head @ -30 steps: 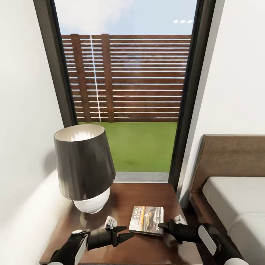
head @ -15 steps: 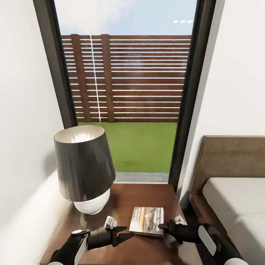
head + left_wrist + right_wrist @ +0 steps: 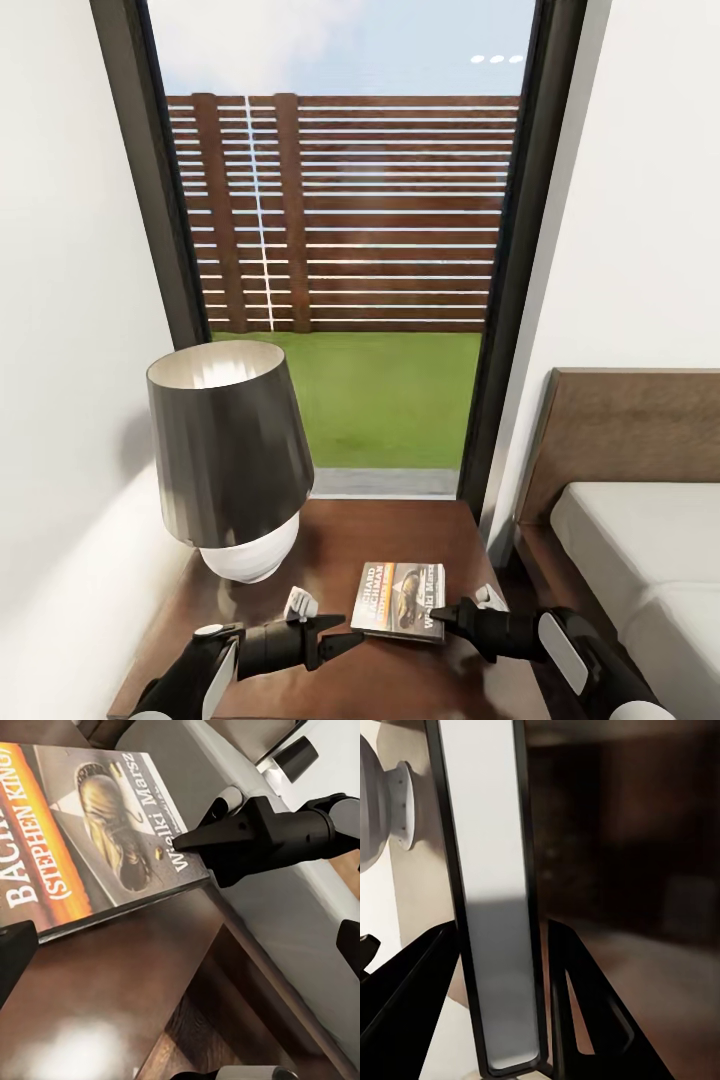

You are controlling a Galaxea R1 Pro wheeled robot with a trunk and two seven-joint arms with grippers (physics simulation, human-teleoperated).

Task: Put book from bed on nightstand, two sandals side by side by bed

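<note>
The book (image 3: 398, 598), with its black and orange cover, is held flat just above the dark reddish-brown nightstand (image 3: 400, 520) in front of me. My right gripper (image 3: 440, 613) is at the book's right edge and is shut on it. In the right wrist view the book's thin edge (image 3: 491, 907) sits between the two black fingers (image 3: 585, 997). My left gripper (image 3: 350, 630) hovers open just left of the book and holds nothing. The left wrist view looks across the book cover (image 3: 82, 832) at my right gripper (image 3: 191, 847). The bed (image 3: 640, 560) is at the right.
A lamp (image 3: 225, 450) with a dark shade and a white base stands on the nightstand's left half. A tall dark-framed window (image 3: 350, 250) rises behind. White walls close in on both sides, and the brown headboard (image 3: 630, 430) stands to the right.
The book has not visibly moved. Both arms stay where they were.
</note>
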